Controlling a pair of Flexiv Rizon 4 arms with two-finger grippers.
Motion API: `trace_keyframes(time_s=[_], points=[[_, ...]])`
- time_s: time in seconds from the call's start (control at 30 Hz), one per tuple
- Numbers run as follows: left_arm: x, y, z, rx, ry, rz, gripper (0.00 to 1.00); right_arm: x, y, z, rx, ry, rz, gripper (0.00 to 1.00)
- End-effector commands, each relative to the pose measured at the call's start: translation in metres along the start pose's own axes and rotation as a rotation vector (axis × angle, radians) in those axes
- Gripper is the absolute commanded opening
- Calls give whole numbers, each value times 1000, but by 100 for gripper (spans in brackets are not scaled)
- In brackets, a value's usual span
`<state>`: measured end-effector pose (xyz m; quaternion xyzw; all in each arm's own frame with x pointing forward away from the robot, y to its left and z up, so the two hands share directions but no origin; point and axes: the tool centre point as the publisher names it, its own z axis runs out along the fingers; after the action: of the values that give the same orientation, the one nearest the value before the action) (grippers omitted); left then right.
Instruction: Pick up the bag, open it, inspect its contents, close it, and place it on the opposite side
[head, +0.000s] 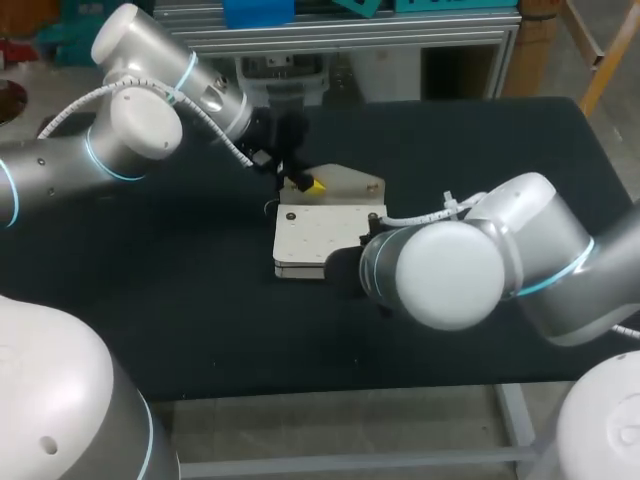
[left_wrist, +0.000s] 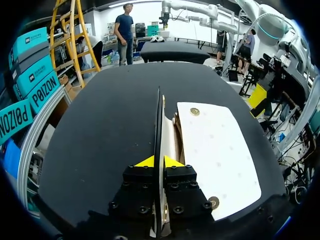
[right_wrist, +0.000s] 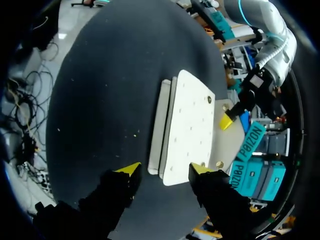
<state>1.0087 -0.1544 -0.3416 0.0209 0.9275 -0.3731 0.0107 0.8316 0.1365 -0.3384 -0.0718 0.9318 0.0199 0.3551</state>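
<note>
A flat white bag (head: 325, 240) lies in the middle of the black table (head: 180, 300). Its beige flap (head: 350, 184) is raised at the far edge. My left gripper (head: 308, 184) is shut on that flap; in the left wrist view the thin flap (left_wrist: 159, 115) stands on edge between the yellow tips of the left gripper (left_wrist: 159, 161), with the bag's white face (left_wrist: 215, 145) beside it. My right gripper (right_wrist: 164, 171) is open just above the bag's (right_wrist: 187, 125) near end, its fingers on either side and apart from it. In the head view my right arm (head: 450, 270) hides its own gripper.
Round brass snaps (left_wrist: 195, 111) sit on the bag's white face. Bare black tabletop (right_wrist: 100, 100) lies on both sides of the bag. My left arm (head: 130, 130) comes in over the far left of the table.
</note>
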Motion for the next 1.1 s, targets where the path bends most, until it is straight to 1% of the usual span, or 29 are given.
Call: trace_keyframes(time_s=[0.03,0.07,0.17,0.2,0.27,0.37,0.43,0.47,0.6,0.8,0.83,0.97,1.03,1.07,1.1], points=[[-2,3,2,13,20,-12,0,4,-2,17,0,-20,12,87],[-2,3,3,20,30,-18,0,4,-3,20,2,-18,17,86],[-3,5,6,11,37,-24,0,2,-6,27,-1,-19,33,79],[-3,5,7,11,44,-23,0,0,-7,30,-5,-20,39,75],[-3,6,8,7,49,-24,0,-3,-7,34,-6,-22,42,73],[-2,6,10,5,57,-22,0,-8,-7,37,-9,-28,42,69],[-2,6,12,2,62,-20,0,-12,-6,39,-9,-33,34,65],[-2,6,13,1,65,-20,0,-13,-5,40,-7,-33,30,62],[-4,6,15,-1,70,-19,0,-14,-5,46,-9,-28,18,58],[-5,8,16,2,79,-28,0,-12,-4,55,-17,-9,17,59],[-5,9,16,4,81,-30,0,-12,-4,56,-17,-6,18,57],[-3,11,19,2,89,-29,0,-13,-5,61,-21,-5,24,46],[-2,11,20,0,90,-27,0,-14,-5,62,-28,-10,27,27],[-2,11,20,0,90,-27,0,-15,-5,63,-29,-11,26,20],[-1,11,19,0,90,-26,0,-16,-4,64,-30,-12,26,18]])
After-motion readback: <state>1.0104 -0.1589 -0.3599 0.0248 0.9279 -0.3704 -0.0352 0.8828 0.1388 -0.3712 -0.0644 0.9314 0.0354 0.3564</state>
